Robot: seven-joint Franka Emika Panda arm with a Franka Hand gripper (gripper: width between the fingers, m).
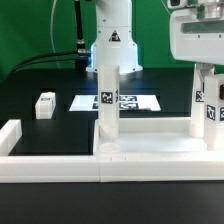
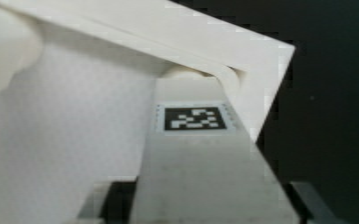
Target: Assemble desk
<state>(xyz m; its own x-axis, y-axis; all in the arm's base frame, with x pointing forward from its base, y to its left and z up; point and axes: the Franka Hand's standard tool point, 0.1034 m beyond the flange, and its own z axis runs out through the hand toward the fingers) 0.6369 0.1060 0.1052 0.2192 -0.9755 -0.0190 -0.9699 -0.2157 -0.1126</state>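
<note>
The white tabletop panel (image 1: pixel 150 133) lies flat against the front border wall. One white leg (image 1: pixel 107 100) stands upright at its corner on the exterior view's left. My gripper (image 1: pixel 205 68) is at the exterior view's right, shut on a second upright leg (image 1: pixel 207 112) whose lower end is down at the panel's other end. In the wrist view the held tagged leg (image 2: pixel 197 130) runs from between my fingers (image 2: pixel 119 200) down to a corner of the panel (image 2: pixel 69 110). A third leg (image 1: pixel 45 104) lies on the black table at the left. A fourth leg stands upright at the panel's back right corner.
The long low white border wall (image 1: pixel 60 165) runs along the front and turns back at the left (image 1: pixel 10 130). The marker board (image 1: pixel 115 102) lies flat behind the standing leg. The robot base (image 1: pixel 112 45) stands at the back.
</note>
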